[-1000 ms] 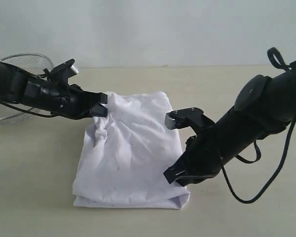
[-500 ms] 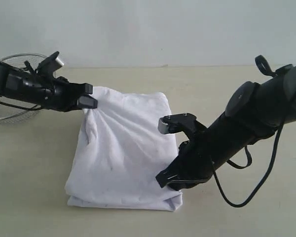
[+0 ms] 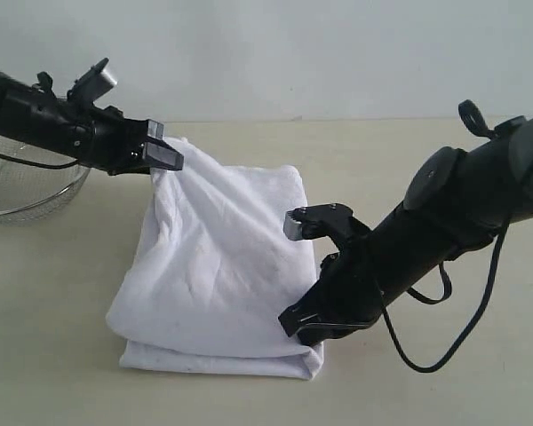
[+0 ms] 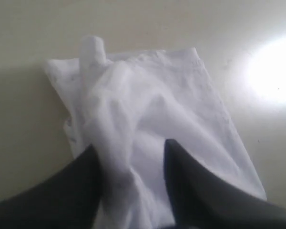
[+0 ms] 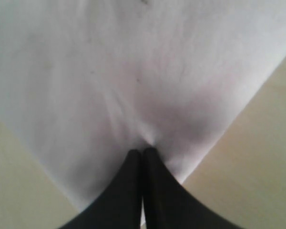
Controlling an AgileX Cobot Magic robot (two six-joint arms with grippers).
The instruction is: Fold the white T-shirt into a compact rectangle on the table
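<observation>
Wire-mesh basket (image 3: 22, 191) at far left, cut off by frame edge; nothing seen inside the part showing. Next, left gripper (image 3: 164, 153) at far left corner of white T-shirt (image 3: 213, 266), jaws parted, ridge of cloth between them and against one finger, corner raised off the surface (image 3: 62, 373). Middle: shirt already folded into a rough layered rectangle, no sleeves sticking out, lettering hidden, top layer slack and wrinkled, near edges not lined up. Right: right gripper (image 3: 299, 324) clamped tight on near right edge of shirt, cloth puckered at the tips. Judged late in task: main folds done. Probably left: drop the corners, flatten, square the edges, maybe one more fold for compactness.
</observation>
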